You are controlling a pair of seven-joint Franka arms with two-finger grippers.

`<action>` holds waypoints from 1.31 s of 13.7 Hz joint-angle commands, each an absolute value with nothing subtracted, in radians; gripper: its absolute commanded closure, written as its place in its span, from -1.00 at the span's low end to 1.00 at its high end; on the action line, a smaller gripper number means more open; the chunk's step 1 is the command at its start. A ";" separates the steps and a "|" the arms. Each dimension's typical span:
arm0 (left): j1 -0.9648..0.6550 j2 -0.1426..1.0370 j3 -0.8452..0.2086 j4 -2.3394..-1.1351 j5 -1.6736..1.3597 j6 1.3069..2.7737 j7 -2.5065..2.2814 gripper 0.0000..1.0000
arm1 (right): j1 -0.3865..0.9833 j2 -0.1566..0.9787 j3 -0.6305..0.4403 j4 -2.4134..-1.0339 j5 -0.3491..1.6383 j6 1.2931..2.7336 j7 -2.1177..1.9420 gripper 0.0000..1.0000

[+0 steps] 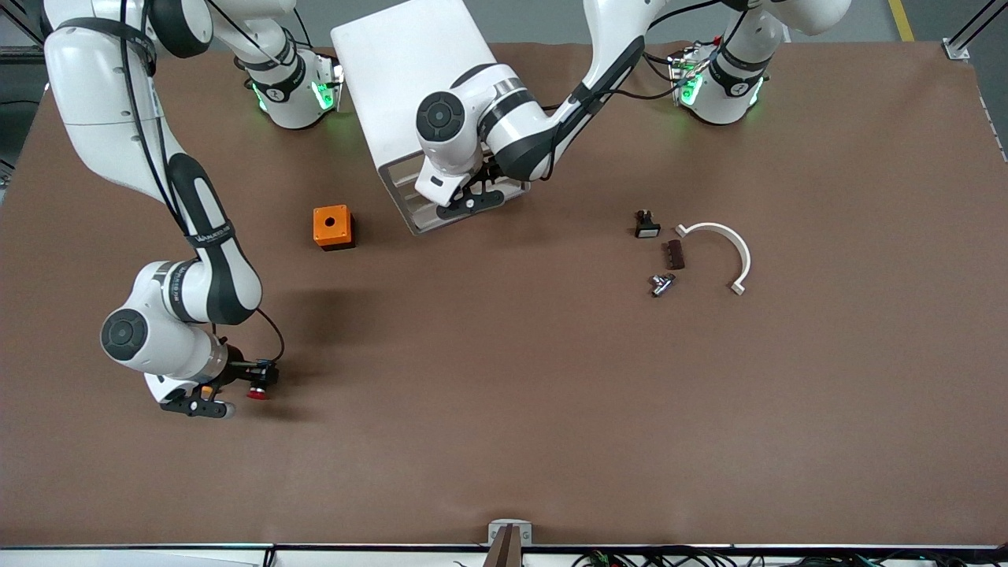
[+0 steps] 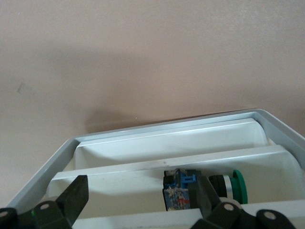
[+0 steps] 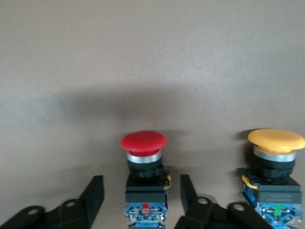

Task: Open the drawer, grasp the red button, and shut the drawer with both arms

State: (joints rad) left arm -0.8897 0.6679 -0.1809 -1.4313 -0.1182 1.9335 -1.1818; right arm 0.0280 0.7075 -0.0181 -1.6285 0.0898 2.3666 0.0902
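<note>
The button [image 3: 143, 162] lies on the table between the right gripper's [image 1: 236, 390] parted fingers, ungripped, a yellow-capped twin [image 3: 275, 164] beside it. The left gripper [image 2: 143, 210] hangs wide open, empty, at the drawer [image 2: 167, 157], a green-capped button [image 2: 209, 188] inside.

No readable text shows on anything in these views

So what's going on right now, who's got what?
The right tool is low over the table at the right arm's end, fingers apart around the red button, beside a yellow-capped twin. The left tool sits open at the white drawer, which is open with a green-capped button inside.
</note>
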 commanded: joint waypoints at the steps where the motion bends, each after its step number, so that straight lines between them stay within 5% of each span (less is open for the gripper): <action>1: -0.899 0.641 -0.187 -1.454 -0.121 1.924 -1.137 -0.99 | 0.009 0.611 -0.005 -1.640 0.091 2.312 0.081 -1.00; 10: -0.648 0.545 -0.173 -1.447 -0.118 1.914 -1.144 -1.00 | -0.011 0.318 -0.006 -1.638 0.091 2.044 -0.035 -1.00; 18: -0.395 0.359 -0.175 -1.442 -0.006 1.766 -0.973 -1.00 | -0.005 0.060 -0.035 -1.637 0.026 1.754 0.017 -1.00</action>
State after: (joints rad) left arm -0.4517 0.4118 -0.1674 -1.4181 -0.0212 1.7957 -1.0534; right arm 0.0012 0.1196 -0.0466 -1.6128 0.0650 1.7964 -0.0032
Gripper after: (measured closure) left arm 0.000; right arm 0.000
